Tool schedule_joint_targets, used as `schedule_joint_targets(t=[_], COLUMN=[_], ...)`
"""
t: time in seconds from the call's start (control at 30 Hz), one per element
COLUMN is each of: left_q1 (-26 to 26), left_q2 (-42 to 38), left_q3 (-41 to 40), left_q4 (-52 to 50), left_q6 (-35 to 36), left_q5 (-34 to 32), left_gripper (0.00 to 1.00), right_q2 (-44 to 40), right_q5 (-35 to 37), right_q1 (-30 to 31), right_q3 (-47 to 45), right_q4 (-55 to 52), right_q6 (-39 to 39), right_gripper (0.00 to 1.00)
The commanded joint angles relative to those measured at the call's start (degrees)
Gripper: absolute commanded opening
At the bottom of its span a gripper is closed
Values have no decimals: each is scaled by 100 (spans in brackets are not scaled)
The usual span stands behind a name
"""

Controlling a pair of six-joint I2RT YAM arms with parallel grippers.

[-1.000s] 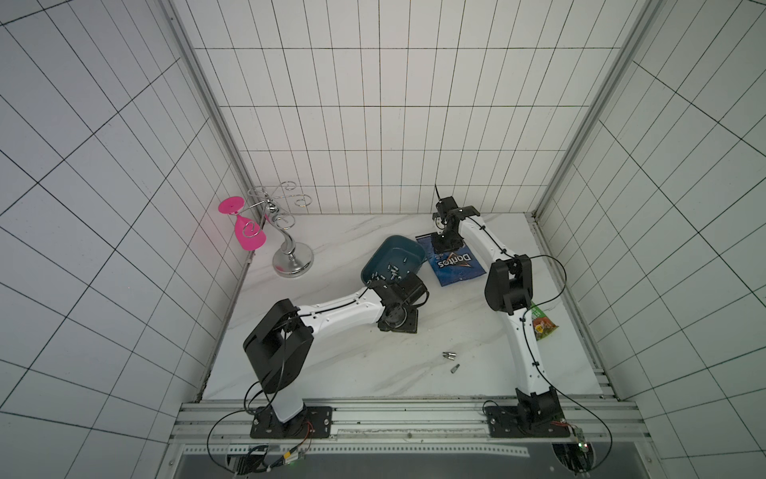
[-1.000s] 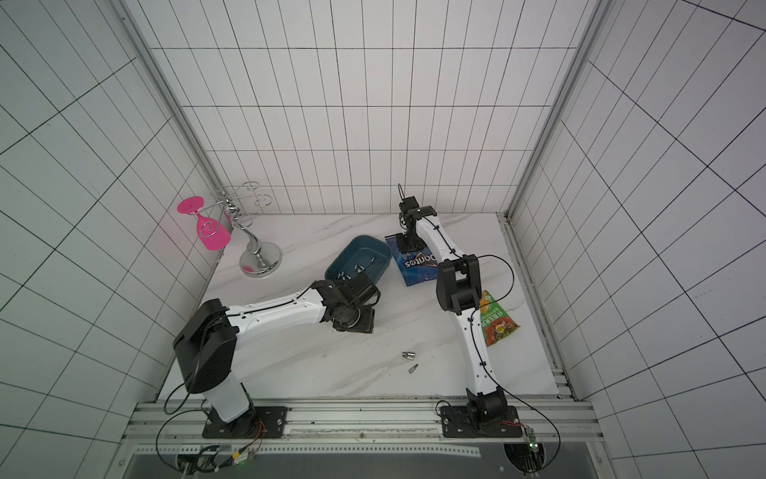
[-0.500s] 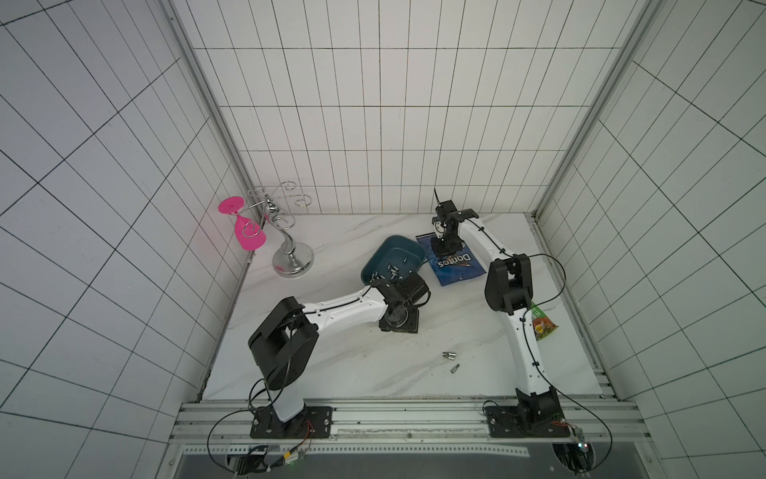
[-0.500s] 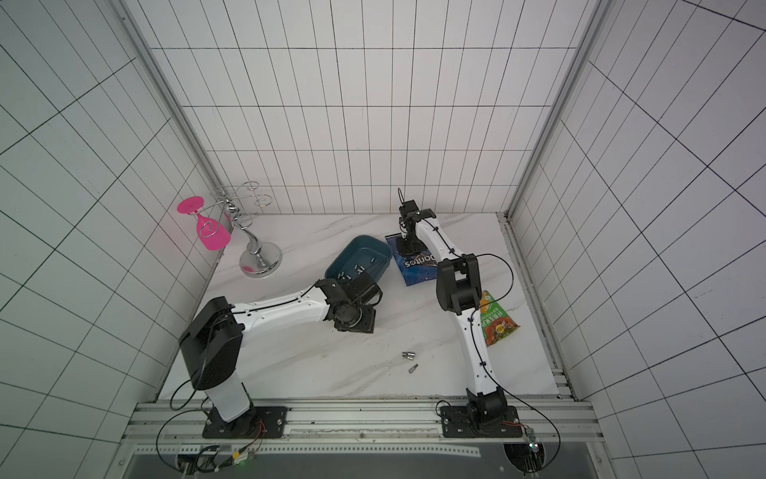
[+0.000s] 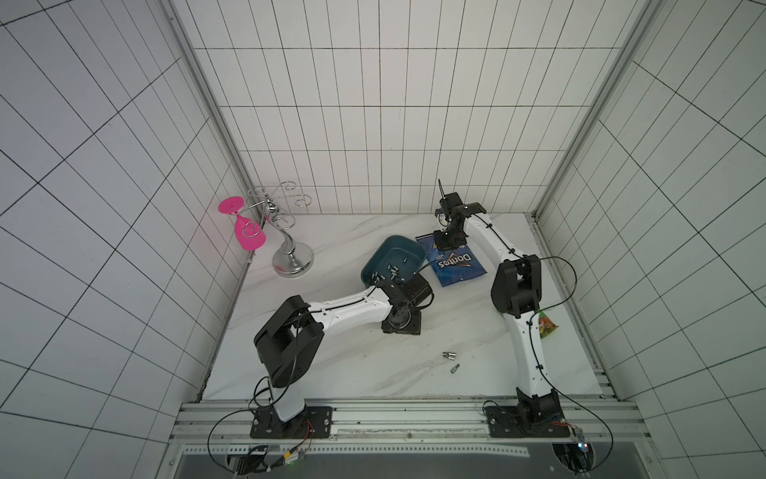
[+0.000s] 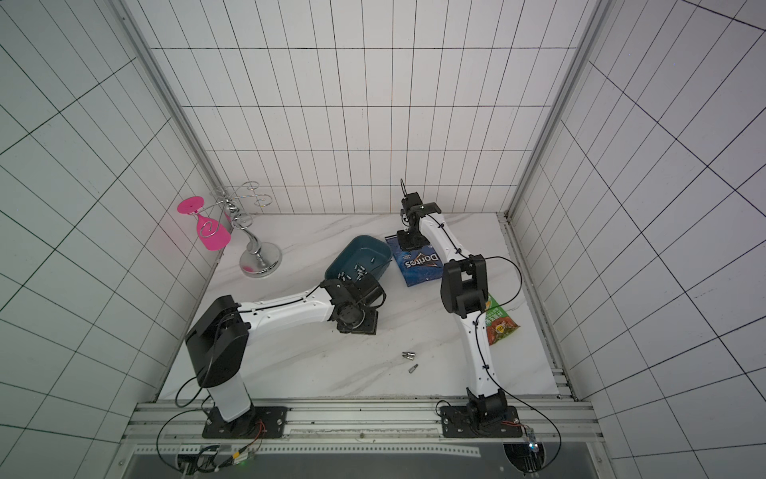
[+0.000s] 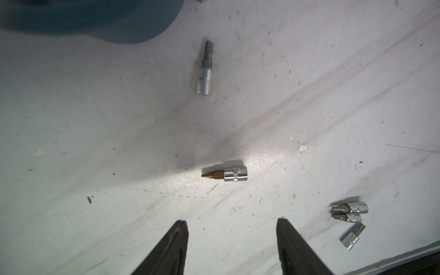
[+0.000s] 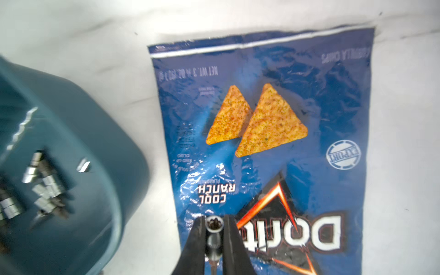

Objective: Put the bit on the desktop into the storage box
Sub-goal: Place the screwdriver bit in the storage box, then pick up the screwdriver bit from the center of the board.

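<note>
Silver bit [image 8: 213,225] sits pinched in our right gripper [image 8: 215,218] above the Doritos bag [image 8: 285,114], beside the teal storage box [image 8: 78,123]. Our left gripper [image 7: 232,220] hangs spread over five loose bits [image 7: 225,175] on the white marble desktop [image 7: 95,123].

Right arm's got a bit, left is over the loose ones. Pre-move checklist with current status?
1. Right jaws shut on held bit: ok.
2. Held bit above storage box: not ok, it hangs over the Doritos bag beside it.
3. Storage box lidless, room among the bits inside: ok.
4. Left jaws open and empty: ok.
5. Gold-tipped bit centred ahead of left jaws: ok, though lying along their closing line.
6. Desktop cleared: not ok, five loose bits lie on it.
</note>
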Motion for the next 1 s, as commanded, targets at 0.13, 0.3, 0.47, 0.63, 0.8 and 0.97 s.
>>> schedule_joint_targets(t=[0.13,0.3,0.47,0.63,0.8,0.97], left_q1=[-35,-35,-58,-55,-54,-54], left_q2=[114,168,164,159,150,224], left_q3=[100,105,82,29,2,33], left_q4=[-59,-72,-71,-71,-75,-82], left_q6=[-374,-523,-634,-660,-677,-678], left_q5=[-203,-301,-356,-367,-376,-366], left_gripper=[64,64,64,65,65,66], right_q2=[-412,166,313,711,1025,1200], right_q5=[-744,-844,-1043,-1211,-1188,-1099], right_q1=[461,894,1175,1311,1381,1389], right_q3=[578,1290,965,1005,985,939], right_q4=[-164,-632,-246,-239,-220,-197], right_q6=[-387,-500,-415,-388,-356,-335], right_gripper=[0,0,0,0,0,0])
